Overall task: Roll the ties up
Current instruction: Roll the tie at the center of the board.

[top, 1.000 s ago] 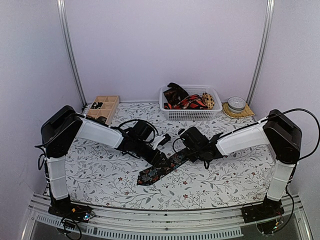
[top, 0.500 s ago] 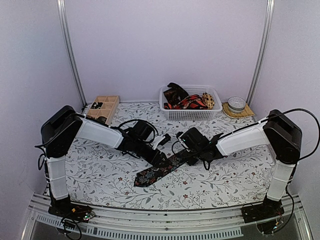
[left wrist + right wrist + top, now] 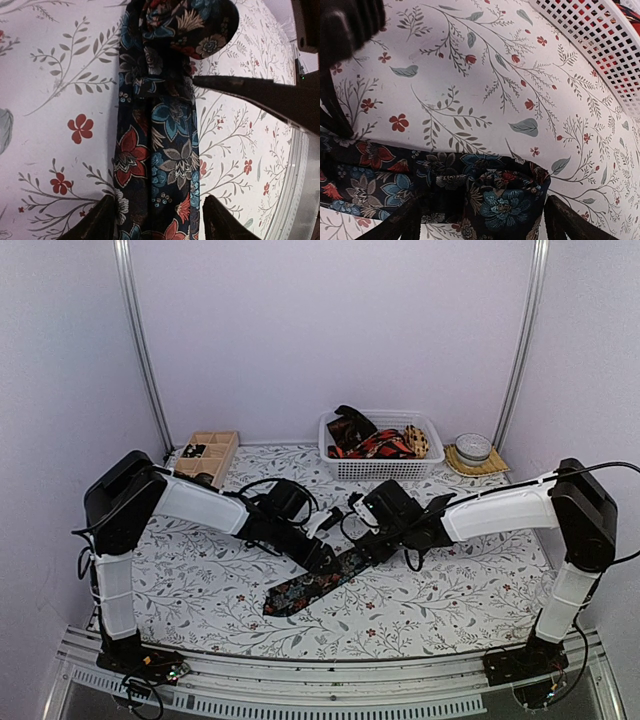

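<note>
Flowered table (image 3: 200, 585) is carrying a likely limp, slippery tie (image 3: 308, 586) mid-table, left gripper (image 3: 157, 202) partly open and right gripper (image 3: 482, 207) wide open straddling it, folded end looking grabbable.

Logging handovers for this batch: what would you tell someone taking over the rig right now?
Left gripper: partly open, straddling the dark floral tie lying on the table.
Right gripper: open, jaws flanking its loosely rolled end.
Done: only a small loose roll started.
To do: roll the remaining length, then the ties in the white basket.
</note>
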`<state>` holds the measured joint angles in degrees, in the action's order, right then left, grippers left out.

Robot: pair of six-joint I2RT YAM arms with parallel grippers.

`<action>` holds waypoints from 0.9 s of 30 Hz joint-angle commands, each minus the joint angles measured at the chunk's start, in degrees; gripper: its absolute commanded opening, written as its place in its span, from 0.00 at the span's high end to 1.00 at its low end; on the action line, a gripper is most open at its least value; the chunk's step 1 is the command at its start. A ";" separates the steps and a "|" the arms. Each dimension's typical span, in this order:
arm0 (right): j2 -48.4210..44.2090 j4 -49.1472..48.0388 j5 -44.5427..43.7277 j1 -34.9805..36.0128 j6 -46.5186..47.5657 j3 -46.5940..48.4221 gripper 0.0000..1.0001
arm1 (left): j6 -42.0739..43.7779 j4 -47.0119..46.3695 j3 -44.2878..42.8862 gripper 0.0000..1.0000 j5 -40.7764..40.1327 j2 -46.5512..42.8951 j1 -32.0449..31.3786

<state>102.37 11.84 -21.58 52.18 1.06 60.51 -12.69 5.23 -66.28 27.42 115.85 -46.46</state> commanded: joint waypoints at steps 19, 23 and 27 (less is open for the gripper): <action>-17.36 -2.74 36.82 -15.09 -13.88 -0.55 0.16 | 0.32 14.11 -9.49 0.25 -5.02 6.58 -0.03; -18.44 -3.16 40.80 -20.54 -18.29 -1.53 0.18 | 1.05 15.99 -17.75 0.08 -4.74 8.18 0.43; -16.61 -0.57 40.40 -23.59 -20.56 -1.69 0.19 | 1.01 16.95 -26.23 0.00 -3.08 10.55 0.98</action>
<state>88.84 9.45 15.75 31.03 -15.40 59.81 -12.08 18.50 -86.21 24.23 124.27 -46.30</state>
